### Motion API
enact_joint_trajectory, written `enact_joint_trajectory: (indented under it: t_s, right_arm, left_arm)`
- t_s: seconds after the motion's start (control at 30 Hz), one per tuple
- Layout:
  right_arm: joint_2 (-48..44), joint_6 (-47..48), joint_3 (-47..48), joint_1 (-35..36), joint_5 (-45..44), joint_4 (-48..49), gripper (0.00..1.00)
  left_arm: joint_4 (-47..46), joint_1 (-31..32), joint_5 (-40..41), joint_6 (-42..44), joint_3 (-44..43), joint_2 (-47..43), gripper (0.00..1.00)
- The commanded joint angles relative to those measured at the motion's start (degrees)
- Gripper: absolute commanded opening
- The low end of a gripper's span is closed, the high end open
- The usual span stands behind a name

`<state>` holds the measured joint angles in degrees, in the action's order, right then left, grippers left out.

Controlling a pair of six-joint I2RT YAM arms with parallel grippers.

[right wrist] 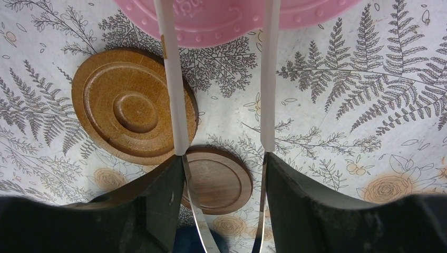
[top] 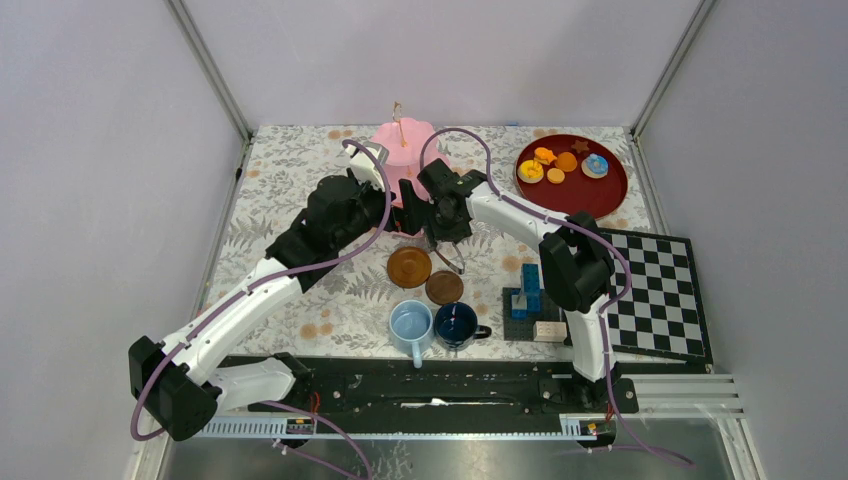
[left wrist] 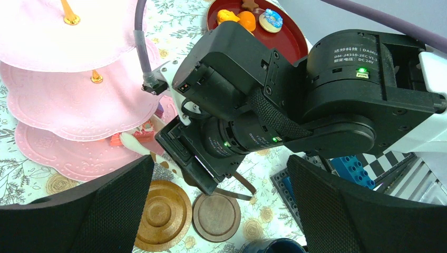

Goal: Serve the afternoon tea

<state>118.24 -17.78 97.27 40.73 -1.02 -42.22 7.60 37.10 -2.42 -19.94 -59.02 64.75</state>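
From above, my right end effector point(top: 443, 245) sits at the pink stand point(top: 403, 143); remaining pastries point(top: 563, 165) lie on the red tray point(top: 571, 176).

Left wrist: my left end effector point(left wrist: 219, 203), wide open and empty, hovers.

Right wrist: my tongs point(right wrist: 219, 79), parted, hold nothing. I judge a pastry just delivered; next, fetch another.

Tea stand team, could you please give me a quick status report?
Left gripper open, empty. Right gripper's tongs parted, holding nothing, beside pink stand. Pastries on red plate. Saucers bare.
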Motion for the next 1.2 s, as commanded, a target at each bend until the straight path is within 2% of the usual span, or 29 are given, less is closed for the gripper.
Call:
enact_joint_trajectory:
  t_s: [0.0,0.73,1.17]
  right_arm:
    - [-2.17,0.33,0.96,0.46,-1.06,1.01,0.62]
    - [-8.02,0.47,-2.1,0.41,-4.07,-1.36,0.65]
    - [-16.93,1.3,-8.37,-0.99,-11.9,-5.62,0.64]
  left_arm:
    - [-2.83,-0.37,-0.75,-0.27,-1.18,-0.32,0.99]
    - [-3.1,-0.45,-1.45,-0.71,-1.14,-0.75,0.99]
    - [-3.03,-0.46,-1.61,-0.71,-1.18,-1.55,0.99]
